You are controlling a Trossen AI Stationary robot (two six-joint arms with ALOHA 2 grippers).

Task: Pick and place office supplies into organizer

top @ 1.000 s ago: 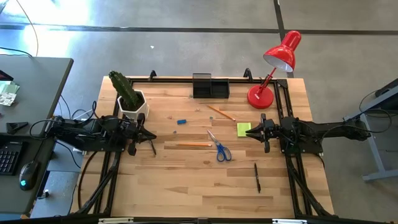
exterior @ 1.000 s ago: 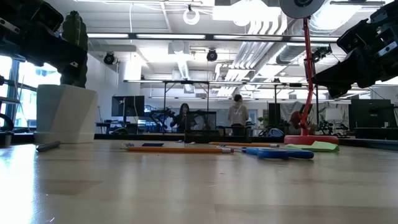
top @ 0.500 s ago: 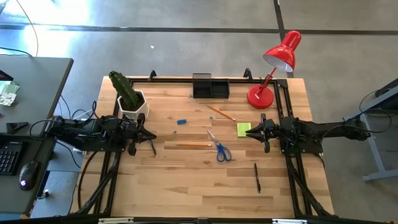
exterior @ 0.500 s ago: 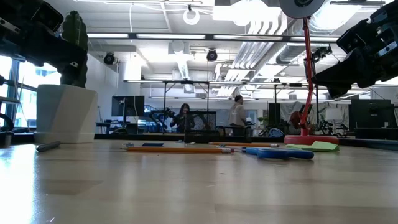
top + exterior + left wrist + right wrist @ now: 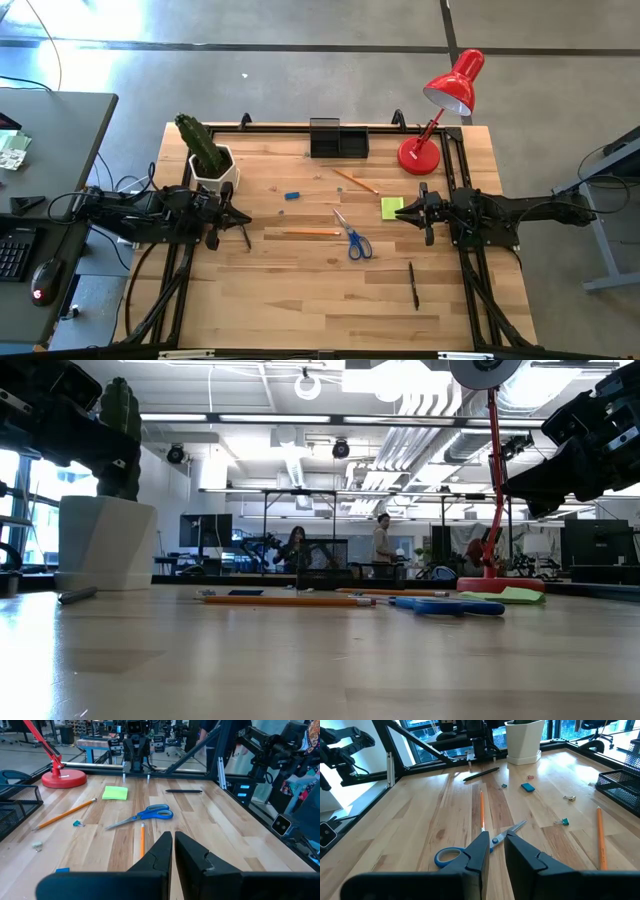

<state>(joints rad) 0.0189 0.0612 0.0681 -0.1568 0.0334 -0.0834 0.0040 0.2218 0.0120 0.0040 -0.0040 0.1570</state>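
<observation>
From table height, the organizer (image 5: 322, 576) is reduced to a dark shape at the far edge of the worktop (image 5: 300, 660), and its compartments cannot be made out. The red lamp (image 5: 492, 470) is cut by the upper edge there, only part of the shade being seen. The cactus (image 5: 120, 435) is partly covered by the left arm. In the left wrist view the mesh organizer (image 5: 15, 812) is cropped at the side. In the right wrist view one scissor handle (image 5: 451, 857) is partly hidden behind the pincer's fingers (image 5: 477, 852), and the white pot (image 5: 524, 740) is cut off above. Small clips (image 5: 562, 822) are too tiny to be identified surely.
</observation>
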